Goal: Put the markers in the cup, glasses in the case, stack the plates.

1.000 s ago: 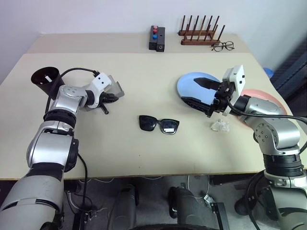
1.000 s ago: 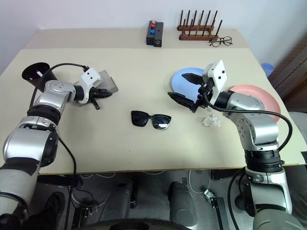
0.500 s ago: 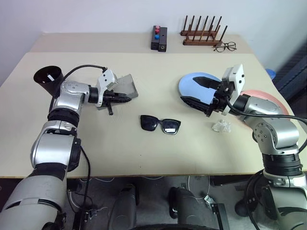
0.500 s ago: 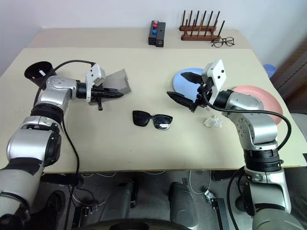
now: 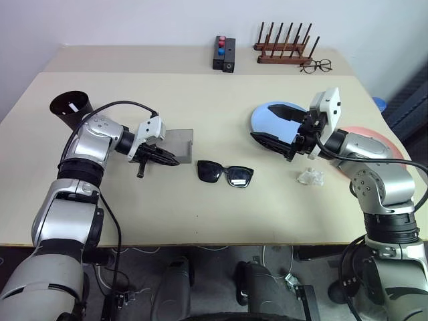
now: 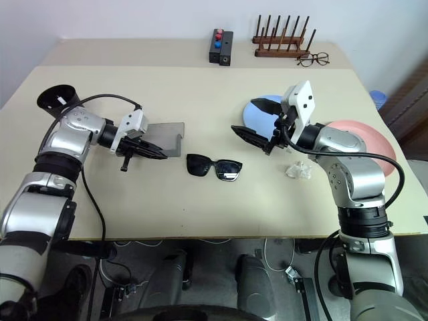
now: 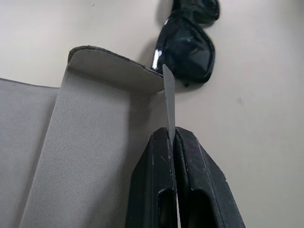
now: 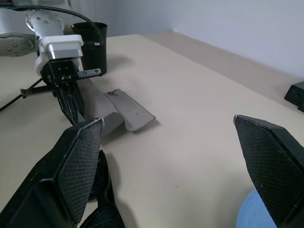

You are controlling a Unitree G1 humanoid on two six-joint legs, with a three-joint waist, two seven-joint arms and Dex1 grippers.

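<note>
Clearly the case point(image 5: 175, 143), stiff folded felt, jutted from the left gripper point(image 7: 170, 137) clenched on its thin edge; the right gripper point(image 8: 168, 166) gaped empty.

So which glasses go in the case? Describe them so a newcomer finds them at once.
Start at the beige table and look near its middle, just beside the grey case that the left tool pinches. The sunglasses lie there: thick black frame, dark lenses, unlike the thin wire-rimmed spectacles at the far edge.
</note>
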